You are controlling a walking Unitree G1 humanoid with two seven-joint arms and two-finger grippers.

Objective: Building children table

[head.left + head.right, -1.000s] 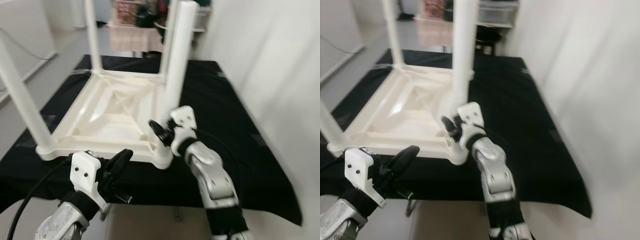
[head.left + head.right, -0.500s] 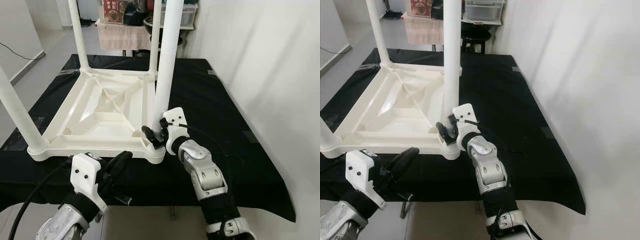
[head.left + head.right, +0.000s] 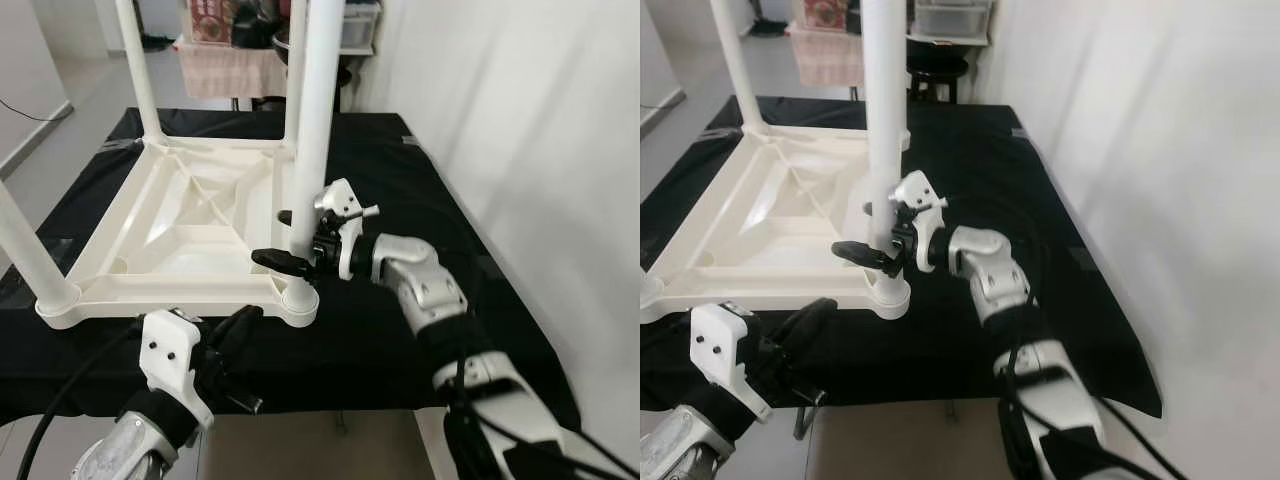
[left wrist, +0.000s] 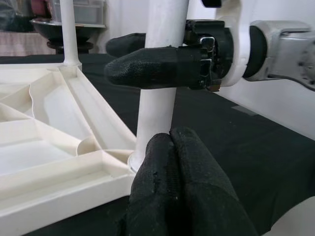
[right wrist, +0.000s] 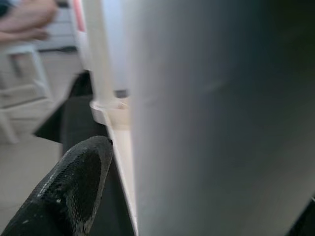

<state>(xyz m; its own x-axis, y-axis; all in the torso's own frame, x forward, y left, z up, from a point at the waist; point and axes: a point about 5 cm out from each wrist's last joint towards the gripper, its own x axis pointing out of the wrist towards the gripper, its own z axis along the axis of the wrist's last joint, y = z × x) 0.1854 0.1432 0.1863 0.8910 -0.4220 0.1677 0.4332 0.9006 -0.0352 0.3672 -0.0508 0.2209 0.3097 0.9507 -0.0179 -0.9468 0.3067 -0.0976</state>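
Observation:
A white children's table [image 3: 180, 240] lies upside down on a black-covered worktop [image 3: 400, 320], its legs pointing up. My right gripper [image 3: 285, 238] reaches in from the right, low on the near right leg [image 3: 315, 130], just above the corner socket. One finger [image 4: 147, 69] crosses in front of the leg and the other sits behind it, so it is shut on the leg. My left gripper [image 3: 238, 322] hovers at the worktop's front edge, just below that corner. Its fingertips [image 4: 172, 152] are pressed together with nothing between them.
A white wall [image 3: 520, 120] runs close along the right side of the worktop. A cluttered shelf with a cloth [image 3: 230, 50] stands behind the far edge. Bare black cloth lies to the right of the white table. Grey floor [image 3: 60, 100] shows at the left.
My right arm has swung from the corner socket to the leg and now has a finger on each side of it. The head view shifted. The left gripper stayed put.

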